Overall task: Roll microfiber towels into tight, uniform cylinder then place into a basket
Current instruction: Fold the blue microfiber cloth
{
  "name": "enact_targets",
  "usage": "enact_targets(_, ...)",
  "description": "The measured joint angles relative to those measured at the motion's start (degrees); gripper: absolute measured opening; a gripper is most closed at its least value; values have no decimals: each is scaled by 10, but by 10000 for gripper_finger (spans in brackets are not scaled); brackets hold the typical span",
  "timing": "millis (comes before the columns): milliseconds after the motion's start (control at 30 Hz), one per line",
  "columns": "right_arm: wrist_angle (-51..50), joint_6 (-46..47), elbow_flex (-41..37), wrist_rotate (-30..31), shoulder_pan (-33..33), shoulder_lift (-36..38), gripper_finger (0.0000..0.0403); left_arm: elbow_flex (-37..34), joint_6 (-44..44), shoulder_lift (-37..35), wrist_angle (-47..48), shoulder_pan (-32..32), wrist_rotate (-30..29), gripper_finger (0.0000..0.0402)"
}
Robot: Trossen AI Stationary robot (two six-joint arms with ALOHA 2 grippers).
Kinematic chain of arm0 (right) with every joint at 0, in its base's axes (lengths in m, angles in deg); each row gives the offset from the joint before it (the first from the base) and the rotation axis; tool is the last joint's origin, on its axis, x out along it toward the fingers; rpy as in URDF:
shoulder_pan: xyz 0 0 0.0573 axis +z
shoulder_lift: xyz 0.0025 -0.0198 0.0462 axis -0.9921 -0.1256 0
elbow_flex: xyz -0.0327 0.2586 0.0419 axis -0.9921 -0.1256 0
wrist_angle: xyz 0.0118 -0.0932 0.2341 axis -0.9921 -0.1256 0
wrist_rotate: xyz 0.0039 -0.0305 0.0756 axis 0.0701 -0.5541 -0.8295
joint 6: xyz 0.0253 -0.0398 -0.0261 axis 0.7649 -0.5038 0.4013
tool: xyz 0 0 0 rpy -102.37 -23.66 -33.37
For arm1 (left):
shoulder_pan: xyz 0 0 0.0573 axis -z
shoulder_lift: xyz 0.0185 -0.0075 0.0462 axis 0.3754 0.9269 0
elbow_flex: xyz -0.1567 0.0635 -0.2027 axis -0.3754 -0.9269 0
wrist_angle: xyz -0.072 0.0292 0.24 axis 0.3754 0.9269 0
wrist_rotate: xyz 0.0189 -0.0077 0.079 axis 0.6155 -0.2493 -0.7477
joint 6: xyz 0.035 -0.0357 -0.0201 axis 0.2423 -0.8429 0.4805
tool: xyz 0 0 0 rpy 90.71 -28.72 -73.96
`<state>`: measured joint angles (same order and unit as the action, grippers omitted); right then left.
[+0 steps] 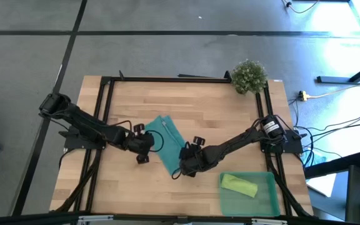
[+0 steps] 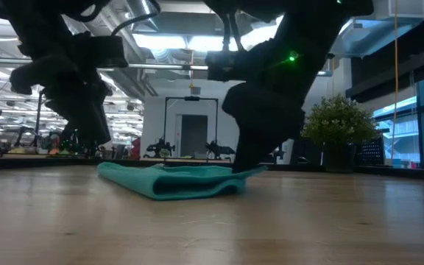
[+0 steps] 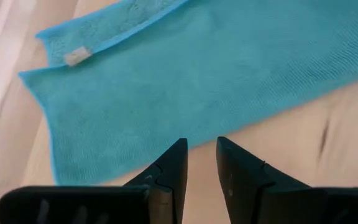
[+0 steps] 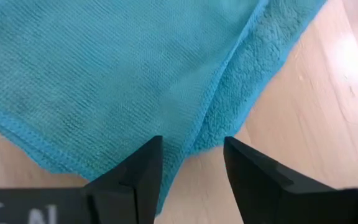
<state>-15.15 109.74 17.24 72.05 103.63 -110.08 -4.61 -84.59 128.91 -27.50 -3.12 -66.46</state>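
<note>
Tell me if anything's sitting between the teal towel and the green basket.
Nothing visible blocks it except the right end effector itself, at the teal towel edge nearest the basket. A rolled lime towel already lies inside.

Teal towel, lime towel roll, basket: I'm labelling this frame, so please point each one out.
teal towel [image 1: 169, 142], high view, middle of the flat folded cloth.
lime towel roll [image 1: 239, 185], high view, middle of the roll, lying in the basket.
basket [image 1: 268, 178], high view, bare far corner by the rim.
</note>
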Motion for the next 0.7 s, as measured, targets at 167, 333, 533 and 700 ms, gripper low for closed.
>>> enact_targets(167,-6,-16,0,-13,10,12,172,0,0,0,-19,10,0,80)
enact_targets(333,-4,-55,0,-46,37,21,172,0,0,0,-45,12,-1,80)
enact_targets(533,41,-63,-11,-28,81,20,172,0,38,25,-117,11,-5,80)
enact_targets(700,119,-91,-32,-1,96,0,172,0,77,71,-170,-8,-6,80)
